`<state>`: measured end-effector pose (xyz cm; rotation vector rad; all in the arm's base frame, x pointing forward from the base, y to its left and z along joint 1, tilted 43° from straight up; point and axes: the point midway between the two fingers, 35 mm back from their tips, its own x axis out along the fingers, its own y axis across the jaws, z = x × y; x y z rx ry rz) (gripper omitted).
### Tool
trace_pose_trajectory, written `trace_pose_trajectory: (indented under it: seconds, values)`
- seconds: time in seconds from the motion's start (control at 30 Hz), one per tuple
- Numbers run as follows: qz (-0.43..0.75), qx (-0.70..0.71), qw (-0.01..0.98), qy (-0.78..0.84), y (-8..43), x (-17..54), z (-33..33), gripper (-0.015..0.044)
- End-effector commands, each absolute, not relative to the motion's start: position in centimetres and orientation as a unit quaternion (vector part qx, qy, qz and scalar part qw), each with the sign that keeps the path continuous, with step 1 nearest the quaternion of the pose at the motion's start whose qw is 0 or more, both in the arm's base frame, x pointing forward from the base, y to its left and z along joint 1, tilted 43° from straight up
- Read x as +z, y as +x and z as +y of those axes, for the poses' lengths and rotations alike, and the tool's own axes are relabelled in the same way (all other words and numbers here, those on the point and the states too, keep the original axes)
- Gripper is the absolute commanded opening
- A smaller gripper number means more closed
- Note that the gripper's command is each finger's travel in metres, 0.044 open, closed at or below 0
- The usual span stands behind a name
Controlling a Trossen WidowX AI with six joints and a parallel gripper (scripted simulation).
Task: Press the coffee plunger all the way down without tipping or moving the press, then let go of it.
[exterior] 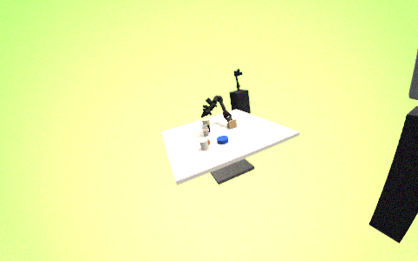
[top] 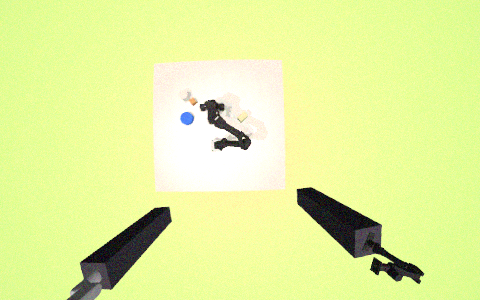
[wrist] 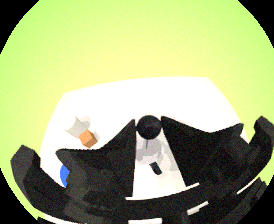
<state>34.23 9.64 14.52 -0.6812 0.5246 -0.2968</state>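
The white square counter [exterior: 256, 143] stands on a grey base plate [exterior: 232, 170]. In the exterior view a blue disc [exterior: 223, 139] lies flat near its middle. Just left of the disc stands a white mug [exterior: 204, 144] with an orange block beside it. Beyond the mug, toward the far side, stands the coffee press [exterior: 205, 127]. A tan block [exterior: 232, 123] sits farther right, near the far edge, close to the arm's base.

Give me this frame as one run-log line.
phase: grasp | gripper: shut on plunger knob | coffee press: upright on table | plunger: not visibly pressed | release: pending
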Motion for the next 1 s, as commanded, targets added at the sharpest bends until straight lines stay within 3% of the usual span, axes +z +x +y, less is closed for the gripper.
trace_pose_trajectory:
  seconds: [0.0, 0.97]
  values:
    - [0.259, -0.142, 0.896, -0.332, 34.2, 13.6, 9.1, 0.0113]
    - [0.260, -0.141, 0.896, -0.332, 34.5, 9.9, 6.0, 0.0113]
